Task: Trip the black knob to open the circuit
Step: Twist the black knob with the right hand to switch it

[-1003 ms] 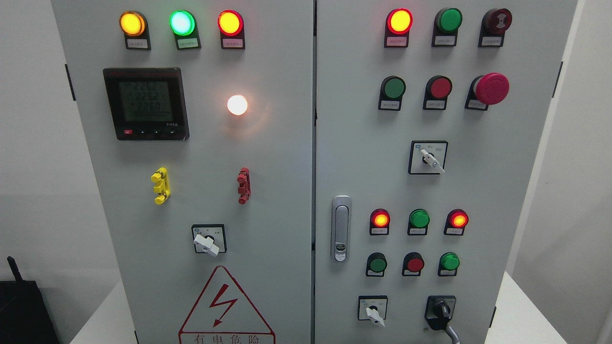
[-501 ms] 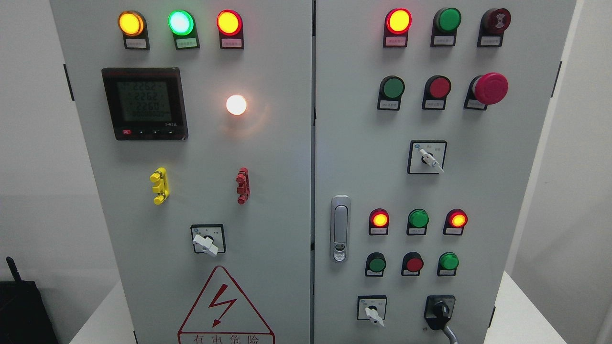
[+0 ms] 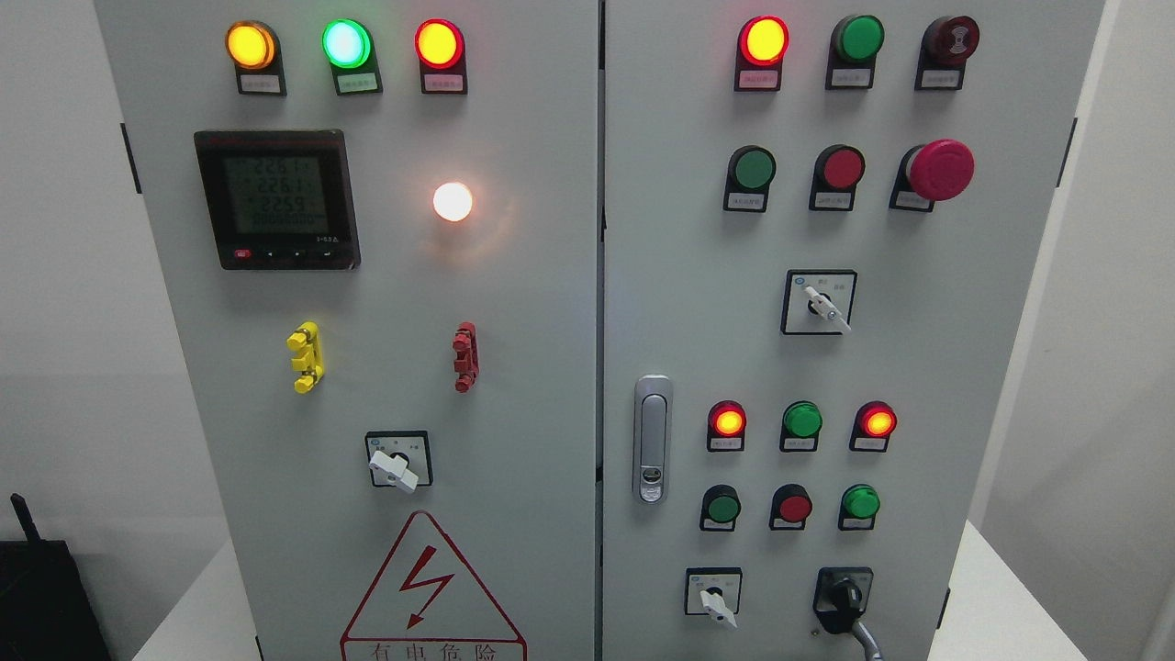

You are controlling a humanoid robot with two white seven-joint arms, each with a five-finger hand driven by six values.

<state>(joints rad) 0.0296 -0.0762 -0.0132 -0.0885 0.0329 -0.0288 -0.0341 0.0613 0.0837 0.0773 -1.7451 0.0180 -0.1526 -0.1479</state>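
Note:
The black knob [image 3: 845, 599] sits at the bottom right of the grey electrical cabinet [image 3: 514, 303], on its right door. Its handle points roughly up and a grey lever or cable runs from under it to the lower right. Neither of my hands is in the head view.
White selector switches [image 3: 713, 601] [image 3: 822, 305] [image 3: 395, 468], a red mushroom button [image 3: 938, 170], lit indicator lamps, a digital meter [image 3: 275, 199], a door latch [image 3: 652, 439] and a high-voltage warning triangle [image 3: 427, 588] are on the doors. A black device [image 3: 41, 597] stands at the lower left.
The view has shifted very slightly; the cabinet sits a few pixels further left. The meter digits have changed. Nothing else has moved.

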